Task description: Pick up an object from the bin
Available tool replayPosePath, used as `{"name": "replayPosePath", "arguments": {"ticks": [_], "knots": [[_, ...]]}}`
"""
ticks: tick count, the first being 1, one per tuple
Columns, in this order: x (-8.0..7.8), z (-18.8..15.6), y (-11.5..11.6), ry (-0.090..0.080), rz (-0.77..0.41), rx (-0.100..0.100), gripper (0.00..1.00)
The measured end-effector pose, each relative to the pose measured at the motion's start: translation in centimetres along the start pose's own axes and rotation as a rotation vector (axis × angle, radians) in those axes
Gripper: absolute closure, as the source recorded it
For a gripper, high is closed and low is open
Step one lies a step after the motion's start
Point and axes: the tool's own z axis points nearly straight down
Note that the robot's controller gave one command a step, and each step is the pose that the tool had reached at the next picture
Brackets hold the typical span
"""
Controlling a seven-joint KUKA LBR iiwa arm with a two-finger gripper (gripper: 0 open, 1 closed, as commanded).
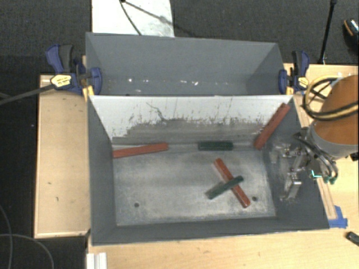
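Lowest in the frame, toward the lower right, the gripper hangs over the right-hand sloping wall of the grey bin, beside the floor and not above it. We cannot tell whether it is released or clenched.

The nearest things to it lie just left, at the lower centre-right of the floor: a red stick set on a diagonal, with a dark green stick laid across its middle to make an X.

We judge that pair to be the likeliest pick. To do it well, we would take the green stick, since it lies on top. We would come down on its free lower-left end, well off the crossing. We would turn the wrist so the jaws close across its width and catch one stick alone.

Farther up, along the foot of the back wall, a longer red stick lies flat at the left, and a short dark green stick lies at the centre.

Farthest, at the upper right, another red stick leans tilted in the back corner. It would be awkward to reach so close against the walls.
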Motion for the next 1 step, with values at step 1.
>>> {"name": "replayPosePath", "arguments": {"ticks": [1], "knots": [[1.7, 9.23, 6.69, -0.009, -0.402, 0.001, 0.0]]}}
